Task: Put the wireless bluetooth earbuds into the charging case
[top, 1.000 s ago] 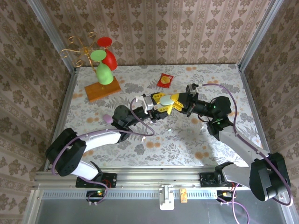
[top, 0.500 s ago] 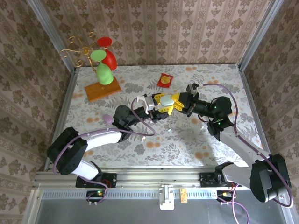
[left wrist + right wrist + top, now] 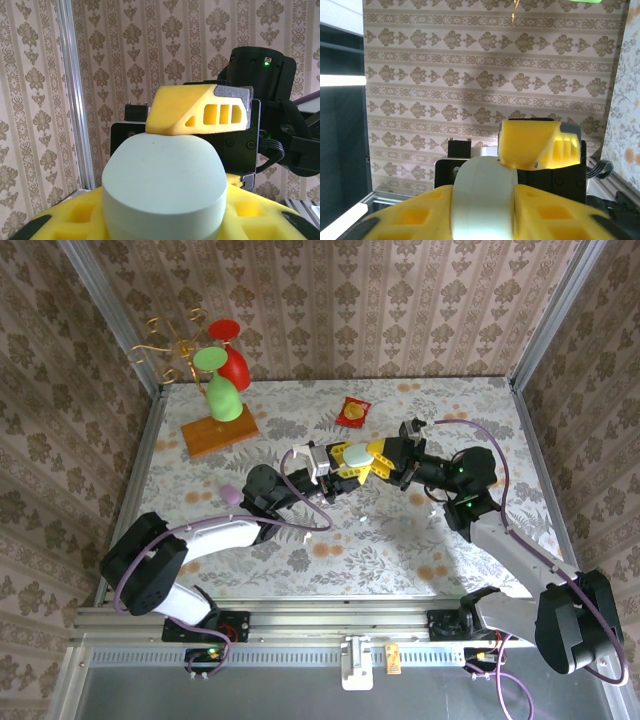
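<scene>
While both tools meet above mid-table (image 3: 400, 560), item in hand: one pale case (image 3: 357, 452), lid down, held clear of the surface.

- Left tool (image 3: 338, 462): pinching the case by its edges.
- Right tool (image 3: 388, 454): fingers flank the case edge-on; whether they press, cannot tell.
- Step, judged: steadying the case for opening; no bud in either tool.
- Next move calls for one firm hold while the lid is raised, then a bud fetched.
- Count:
  - tools, two
  - pale case, one
  - lilac piece (image 3: 230, 494) beside left arm, one, bud or case unclear
  - whitish speck (image 3: 362, 522), one, perhaps a bud
  - packet (image 3: 353, 412), one
  - stand (image 3: 220, 435), one
</scene>
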